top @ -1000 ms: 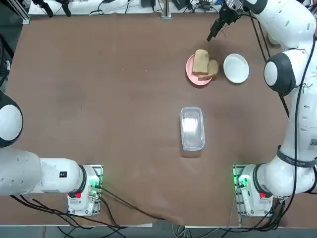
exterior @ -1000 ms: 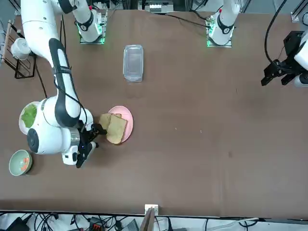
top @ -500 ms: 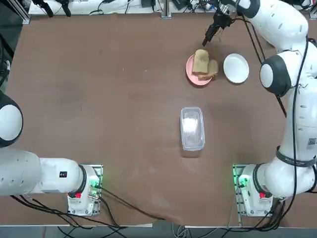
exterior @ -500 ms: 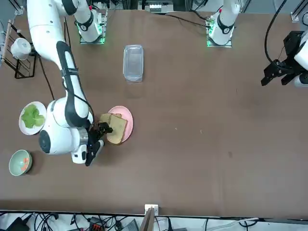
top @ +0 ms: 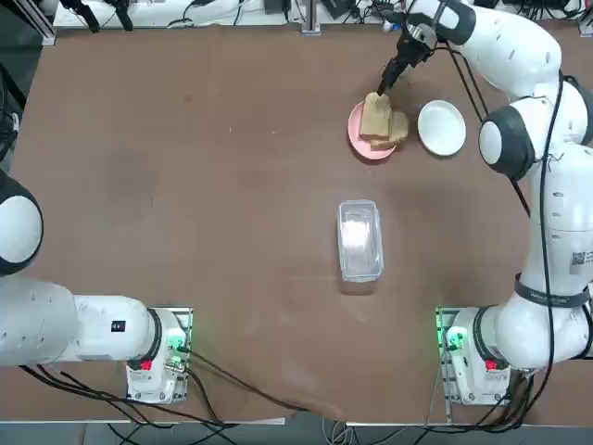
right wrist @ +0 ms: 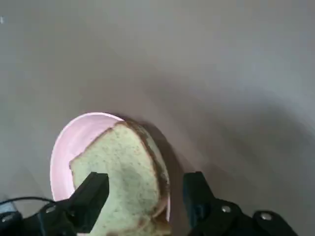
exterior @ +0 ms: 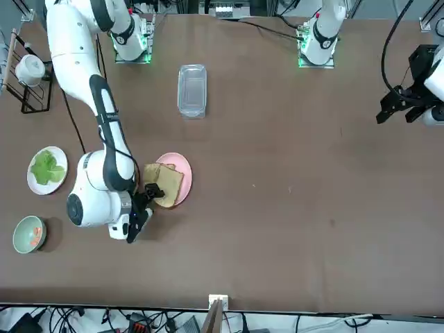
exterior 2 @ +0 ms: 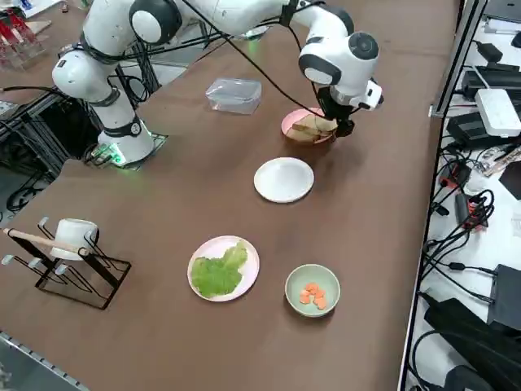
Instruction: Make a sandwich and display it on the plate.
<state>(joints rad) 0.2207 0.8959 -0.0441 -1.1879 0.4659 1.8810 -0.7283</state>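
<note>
Right gripper (right wrist: 142, 189) now hangs over the far edge of the pink plate (top: 356, 130), its fingers (right wrist: 90, 194) spread wide on either side of the top bread slice (right wrist: 120, 177) and gripping nothing. A second ago it was already by that plate, only higher up; since then the arm has mostly just come down, so that in the front view the gripper (exterior: 148, 198) sits right at the bread (exterior: 165, 184). Both slices lie stacked and overlapping on the pink plate as before. White plate (top: 441, 127) sits just beside them, unmoved. Lettuce (exterior 2: 218, 273) lies on another plate (exterior 2: 242, 244), well apart, near a green cup (exterior 2: 313, 290). Clear box (top: 359, 239) has not shifted.
</note>
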